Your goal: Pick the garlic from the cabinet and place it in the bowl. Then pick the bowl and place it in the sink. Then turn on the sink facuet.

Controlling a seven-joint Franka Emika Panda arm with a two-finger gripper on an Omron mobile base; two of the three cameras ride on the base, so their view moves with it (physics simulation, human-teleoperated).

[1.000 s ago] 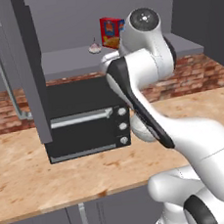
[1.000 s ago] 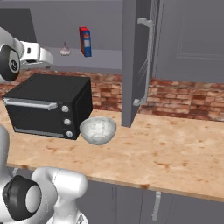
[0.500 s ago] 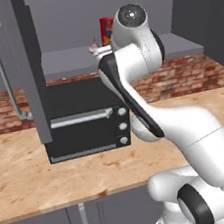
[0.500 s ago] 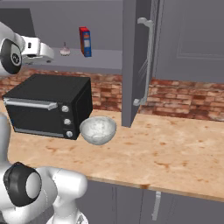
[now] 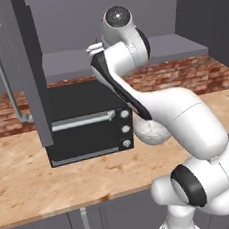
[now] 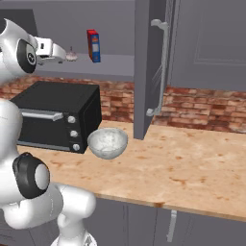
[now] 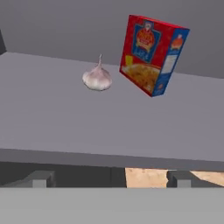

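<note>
The garlic (image 7: 97, 78), a small whitish bulb with a pointed stem, lies on the grey shelf of the cabinet (image 7: 52, 113) just left of a red-and-blue box. My gripper (image 7: 110, 178) is open and level with the shelf's front edge, short of the garlic, with nothing between its fingertips (image 7: 41, 178). From the right base the gripper (image 6: 64, 54) is close beside the garlic (image 6: 71, 55). The speckled bowl (image 6: 107, 142) stands on the counter just to the right of the microwave, and is partly behind my arm (image 5: 149, 131). The sink and the sink facuet are out of view.
The red-and-blue box (image 7: 153, 54) stands upright right of the garlic. A black microwave oven (image 6: 55, 115) sits under the shelf. The cabinet doors (image 6: 149, 67) (image 5: 28, 71) stand open on both sides. A wooden counter (image 6: 192, 163) runs along a brick wall.
My arm has swung the open gripper closer to the shelf and the garlic. The garlic, box and bowl have not moved.
</note>
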